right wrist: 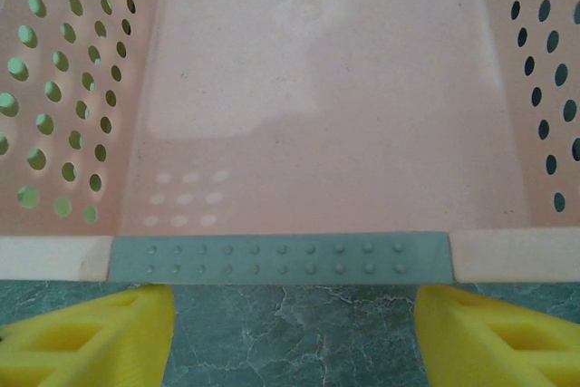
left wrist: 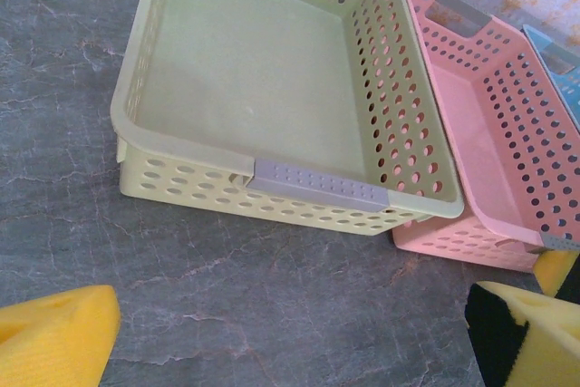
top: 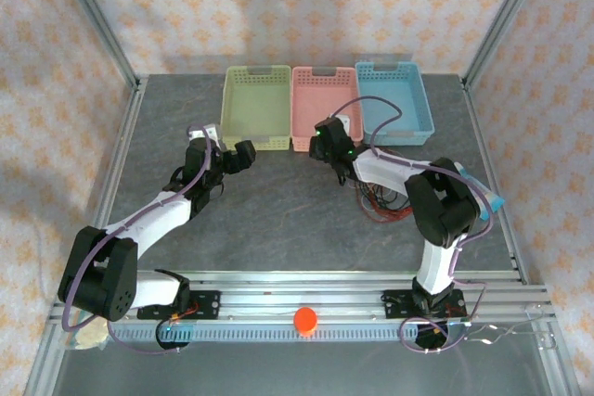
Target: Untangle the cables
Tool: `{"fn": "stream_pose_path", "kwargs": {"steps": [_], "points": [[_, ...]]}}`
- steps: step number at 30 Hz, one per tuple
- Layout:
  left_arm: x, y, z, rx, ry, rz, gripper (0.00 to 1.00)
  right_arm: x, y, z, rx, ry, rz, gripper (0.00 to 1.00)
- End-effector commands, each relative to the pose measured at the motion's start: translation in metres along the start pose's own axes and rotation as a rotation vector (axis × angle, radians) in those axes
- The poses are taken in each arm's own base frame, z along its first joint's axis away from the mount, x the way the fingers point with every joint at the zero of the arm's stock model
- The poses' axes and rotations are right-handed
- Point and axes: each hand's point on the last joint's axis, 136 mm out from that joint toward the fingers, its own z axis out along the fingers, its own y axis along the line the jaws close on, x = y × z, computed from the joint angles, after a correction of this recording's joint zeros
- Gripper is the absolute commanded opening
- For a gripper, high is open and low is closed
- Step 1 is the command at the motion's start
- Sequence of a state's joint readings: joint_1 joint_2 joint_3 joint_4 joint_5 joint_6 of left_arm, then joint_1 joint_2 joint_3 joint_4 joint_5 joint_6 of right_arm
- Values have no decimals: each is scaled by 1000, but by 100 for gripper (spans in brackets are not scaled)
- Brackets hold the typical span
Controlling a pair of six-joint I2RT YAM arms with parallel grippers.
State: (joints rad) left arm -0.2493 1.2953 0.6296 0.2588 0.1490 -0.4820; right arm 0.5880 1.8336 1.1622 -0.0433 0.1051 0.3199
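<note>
The cables [top: 382, 207], a small heap of thin red and black wires, lie on the grey table under my right arm's forearm, which hides part of them. My right gripper [top: 326, 139] is away from them at the pink basket's [top: 325, 90] near rim. In the right wrist view this gripper [right wrist: 294, 342] is open, its yellow fingers [right wrist: 91, 337] on either side of bare table just short of the grey handle strip [right wrist: 281, 258]. My left gripper [top: 239, 156] sits by the green basket's [top: 258, 90] near left corner. It [left wrist: 290, 342] is open with nothing between its pads [left wrist: 54, 337].
Green, pink and blue baskets [top: 394, 90] stand side by side at the back of the table, all without contents. The green basket [left wrist: 181, 147] and pink basket [left wrist: 471, 133] touch. An orange knob [top: 305, 320] sits on the front rail. Metal frame posts border both sides.
</note>
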Motion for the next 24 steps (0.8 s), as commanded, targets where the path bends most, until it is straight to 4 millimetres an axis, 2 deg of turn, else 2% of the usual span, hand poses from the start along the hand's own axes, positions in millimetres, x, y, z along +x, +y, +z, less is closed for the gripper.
{"fn": "stream_pose_path", "kwargs": {"steps": [1, 4, 7, 10, 13, 16, 19, 24], "points": [[-11, -17, -6, 46, -32, 15, 99, -11, 3, -2, -13, -27, -8, 71], [-6, -33, -8, 59, -19, 58, 99, -15, 11, -23, -77, -58, -32, 73], [0, -56, -13, 88, -26, 96, 99, -13, 4, -52, -113, -103, -13, 73], [12, -80, -18, 121, -31, 130, 99, -4, -21, -74, -93, -138, 52, 72], [27, -106, -20, 171, -29, 138, 99, 9, -64, -88, -18, -154, 165, 68], [47, -135, -19, 237, -18, 139, 99, 27, -108, -92, 61, -132, 265, 66], [70, -164, -13, 298, 16, 157, 99, 42, -139, -89, 106, -92, 320, 64], [105, -207, -5, 401, 66, 174, 99, 51, -160, -76, 82, -37, 360, 65]]}}
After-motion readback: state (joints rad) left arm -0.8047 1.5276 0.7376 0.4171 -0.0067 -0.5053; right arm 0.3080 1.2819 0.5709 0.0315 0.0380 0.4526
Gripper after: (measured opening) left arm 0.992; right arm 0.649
